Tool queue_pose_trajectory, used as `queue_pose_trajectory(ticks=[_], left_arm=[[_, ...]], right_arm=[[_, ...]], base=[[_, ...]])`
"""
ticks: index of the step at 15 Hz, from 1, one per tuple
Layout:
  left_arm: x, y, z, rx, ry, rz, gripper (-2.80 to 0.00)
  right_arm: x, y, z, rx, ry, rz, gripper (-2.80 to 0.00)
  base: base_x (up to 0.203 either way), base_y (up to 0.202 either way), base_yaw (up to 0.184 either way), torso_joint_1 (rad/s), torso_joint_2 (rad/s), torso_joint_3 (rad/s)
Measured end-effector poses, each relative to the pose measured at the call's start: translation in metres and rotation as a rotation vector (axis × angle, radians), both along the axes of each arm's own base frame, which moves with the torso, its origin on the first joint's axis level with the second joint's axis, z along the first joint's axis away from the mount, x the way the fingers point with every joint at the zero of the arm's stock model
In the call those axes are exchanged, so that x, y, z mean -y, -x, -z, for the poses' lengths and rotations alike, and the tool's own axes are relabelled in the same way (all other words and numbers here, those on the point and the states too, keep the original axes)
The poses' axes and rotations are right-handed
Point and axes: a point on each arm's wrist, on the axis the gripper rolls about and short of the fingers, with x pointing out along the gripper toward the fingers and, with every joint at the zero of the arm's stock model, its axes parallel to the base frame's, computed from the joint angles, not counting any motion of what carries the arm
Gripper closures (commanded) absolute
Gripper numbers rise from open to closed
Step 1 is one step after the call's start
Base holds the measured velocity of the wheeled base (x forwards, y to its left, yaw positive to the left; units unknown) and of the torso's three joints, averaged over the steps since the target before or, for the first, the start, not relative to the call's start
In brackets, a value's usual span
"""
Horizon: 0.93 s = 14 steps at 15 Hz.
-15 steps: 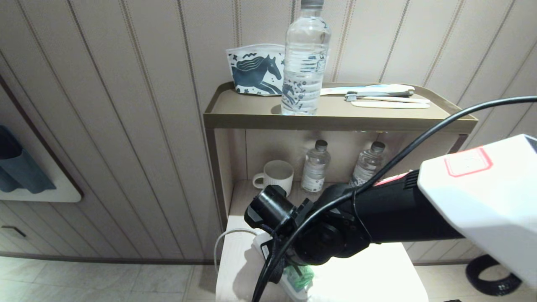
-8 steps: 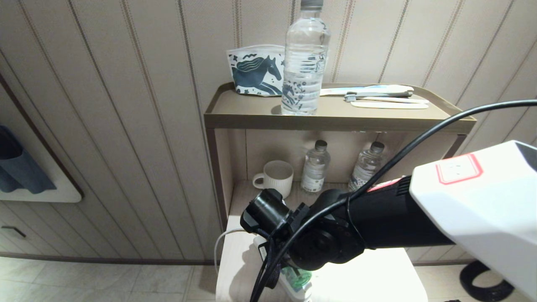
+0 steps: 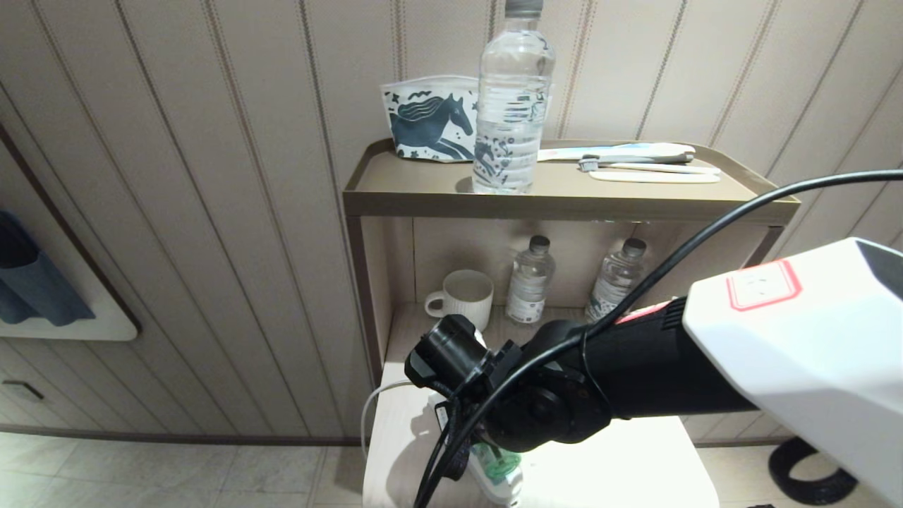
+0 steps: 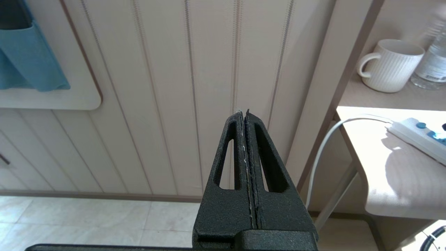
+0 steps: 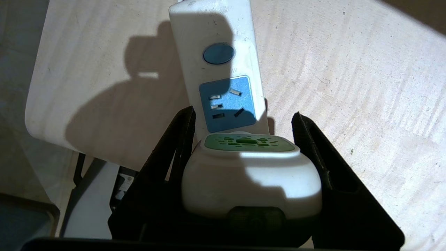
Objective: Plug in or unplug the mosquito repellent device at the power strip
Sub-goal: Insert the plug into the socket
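Left of the power strip [image 4: 416,136], the left end effector [image 4: 245,115] hangs pressed together. Over the strip on the worktop [image 5: 348,87], the right end effector [image 5: 244,122] has edged lower, pinching the mosquito repellent device [image 5: 251,174] beside a free socket; seating probably follows.

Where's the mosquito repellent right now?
In the right wrist view the mosquito repellent sits between the right tool's fingers, on the power strip just past its free blue socket, on the pale table.
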Motion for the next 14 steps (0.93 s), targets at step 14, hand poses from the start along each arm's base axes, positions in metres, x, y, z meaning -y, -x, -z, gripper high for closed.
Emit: queue_pose_trajectory(ticks=[14], left_arm=[[0.000,0.000,0.000,0.000,-0.001,0.001,0.00]], right_arm=[[0.011,0.006,0.019,-0.055,0.028,0.055,0.00]], base=[[0.000,0.000,0.000,0.000,0.00,0.000]])
